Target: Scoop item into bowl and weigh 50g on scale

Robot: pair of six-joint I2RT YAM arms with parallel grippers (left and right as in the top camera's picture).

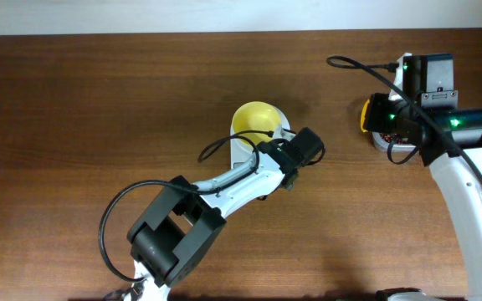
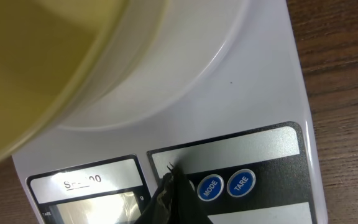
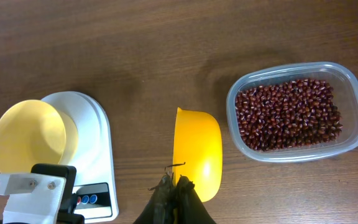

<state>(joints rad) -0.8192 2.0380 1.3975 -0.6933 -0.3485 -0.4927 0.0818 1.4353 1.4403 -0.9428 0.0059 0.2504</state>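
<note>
L gripper [image 2: 174, 186], jaws pinched shut, sits beside MODE button [image 2: 209, 186] on scale [image 2: 260, 93] — a slip could hit it, wrong units; R gripper [image 3: 176, 186] clamps scoop [image 3: 197, 149].

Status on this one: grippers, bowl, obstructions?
Left fingers shut, tip at scale buttons. Right fingers hold empty scoop beside tub of beans. Bowl on scale, empty. No obstruction seen.
</note>
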